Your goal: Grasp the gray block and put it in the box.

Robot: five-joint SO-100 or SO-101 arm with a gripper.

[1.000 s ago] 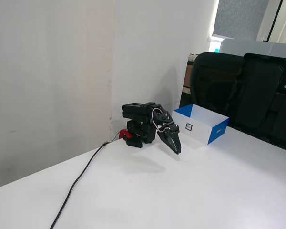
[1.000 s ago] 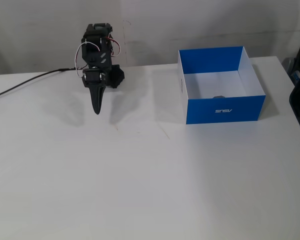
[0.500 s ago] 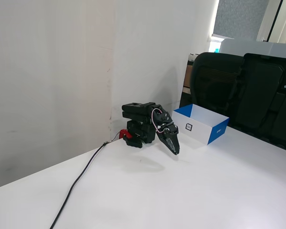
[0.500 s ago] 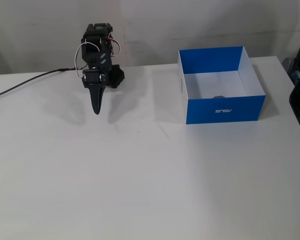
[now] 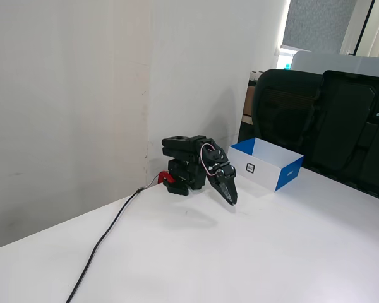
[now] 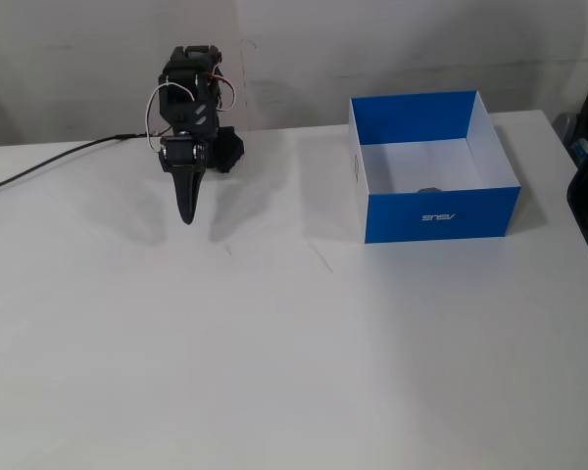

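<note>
Since the gray block (image 6: 429,189) already lies inside the box (image 6: 440,213) — against its near blue wall (partly hidden) — it sits well off to the right of the pincer (image 6: 187,216), which hangs closed and empty above the surface (image 6: 274,352).

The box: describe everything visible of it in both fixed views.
The box is a shallow, open-topped rectangular carton, apparently cardboard, blue outside on some walls and white on others, white inside except for a blue end wall. A fixed view shows a small white logo on its blue front wall; a fixed view shows a small square black mark on a white side. It sits flat on the white table, right of the gripper and apart from it. A small gray object, probably the block, lies inside against the front wall.
</note>
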